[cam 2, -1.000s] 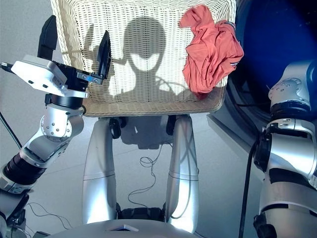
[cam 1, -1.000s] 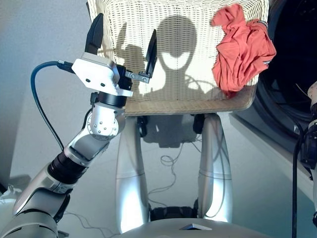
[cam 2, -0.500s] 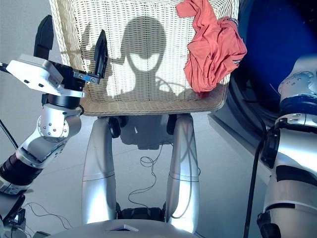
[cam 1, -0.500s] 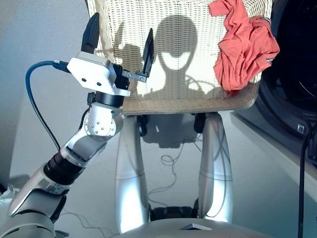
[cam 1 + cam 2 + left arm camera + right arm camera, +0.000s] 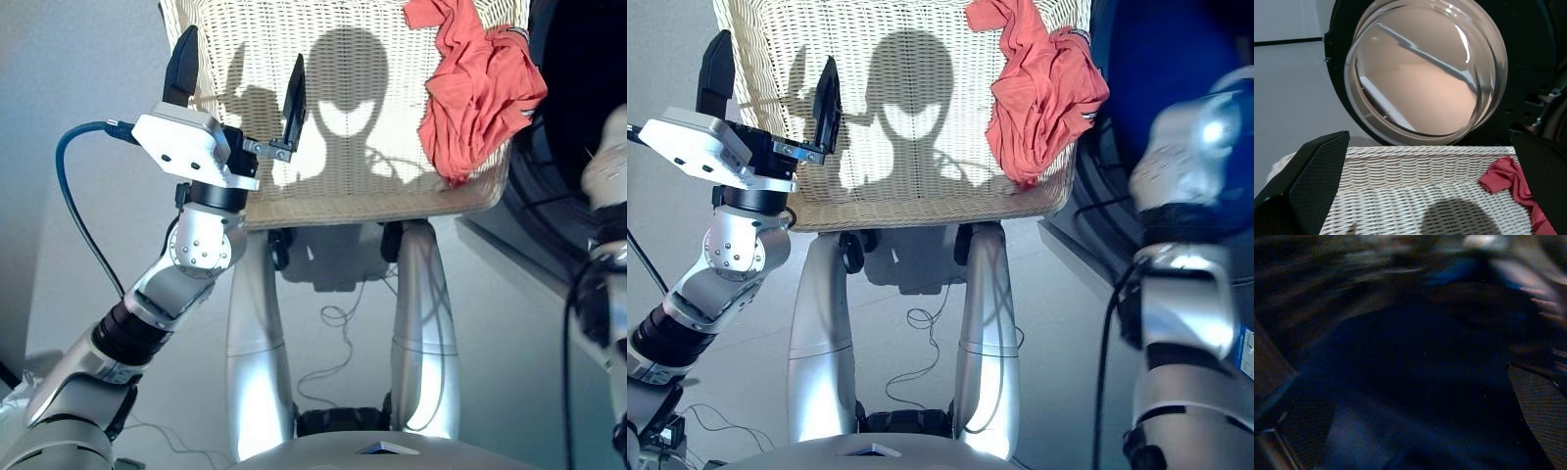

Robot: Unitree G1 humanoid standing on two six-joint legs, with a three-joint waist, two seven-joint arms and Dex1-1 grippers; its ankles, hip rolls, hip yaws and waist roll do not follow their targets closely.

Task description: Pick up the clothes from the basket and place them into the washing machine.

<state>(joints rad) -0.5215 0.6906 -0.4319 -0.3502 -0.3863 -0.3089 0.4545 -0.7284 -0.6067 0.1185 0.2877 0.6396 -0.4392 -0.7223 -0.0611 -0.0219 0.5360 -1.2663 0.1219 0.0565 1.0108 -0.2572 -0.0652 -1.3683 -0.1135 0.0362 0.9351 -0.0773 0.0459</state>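
Orange-red garment (image 5: 477,90): in cream basket (image 5: 343,186), right side, beside washing machine (image 5: 578,147). Left gripper (image 5: 237,80): jaws released, empty, over basket's left edge. Right gripper (image 5: 1415,396): near navy cloth (image 5: 1415,372) (jaw state unreadable).

The cream wicker basket (image 5: 343,117) carries one crumpled orange-red garment (image 5: 478,88), bunched against its right rim. Below it, thin cables (image 5: 338,318) lie on the pale floor (image 5: 509,323).

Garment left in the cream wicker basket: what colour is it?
Orange-red crumpled cloth garment, clearest in the left eye view.
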